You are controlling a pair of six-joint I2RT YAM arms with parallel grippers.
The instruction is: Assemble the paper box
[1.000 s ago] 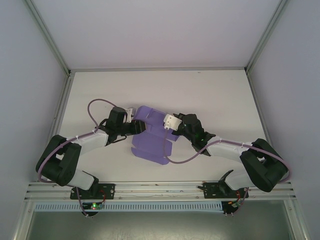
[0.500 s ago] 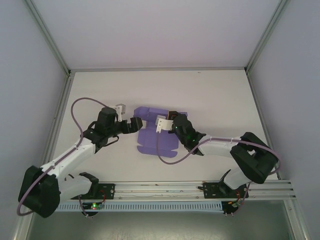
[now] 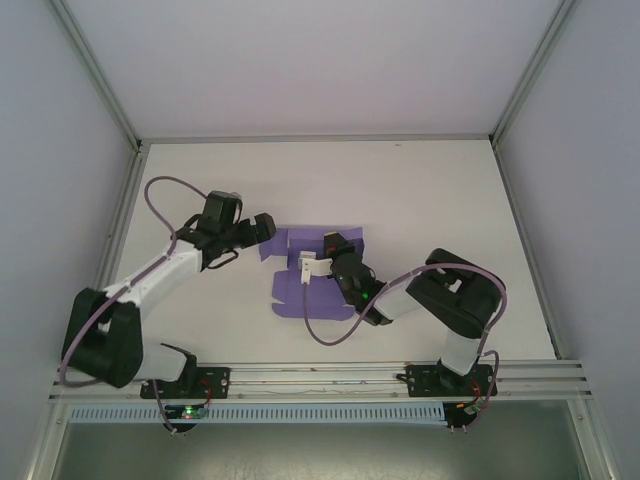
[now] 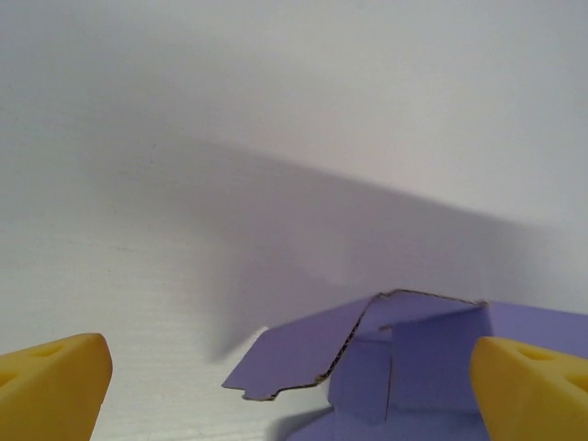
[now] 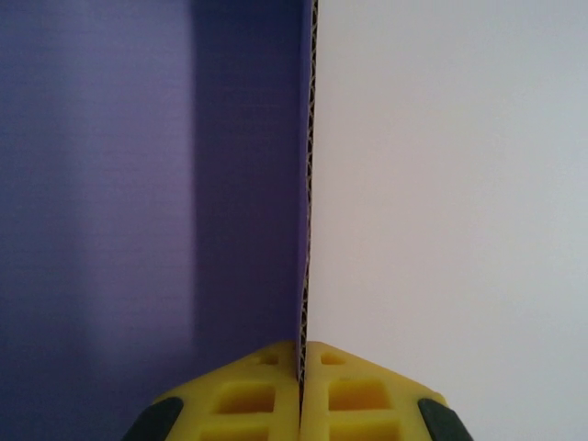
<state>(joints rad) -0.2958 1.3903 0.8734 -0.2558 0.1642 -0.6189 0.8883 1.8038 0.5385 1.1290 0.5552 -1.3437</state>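
Note:
The lavender paper box (image 3: 300, 290) lies as a partly folded die-cut sheet in the middle of the table, its panels and flaps half raised. My right gripper (image 3: 322, 262) sits over the sheet's middle. In the right wrist view this gripper (image 5: 301, 356) is shut on a thin upright edge of the paper box (image 5: 138, 184), the yellow fingertips (image 5: 248, 395) pressed together on it. My left gripper (image 3: 264, 228) hovers at the sheet's far-left corner, open. In the left wrist view its yellow fingertips (image 4: 50, 386) stand wide apart, and a raised flap of the paper box (image 4: 312, 358) lies ahead between them, untouched.
The white table (image 3: 440, 200) is bounded by metal rails (image 3: 320, 375) at the near edge and grey walls on the left, right and back. My right arm's elbow (image 3: 455, 295) is folded up just right of the sheet. A purple cable (image 3: 160, 195) loops off the left arm.
The left gripper has drawn back off the sheet toward the far left and stands open. The right arm has folded inward, carrying its gripper and the sheet leftward and nearer.

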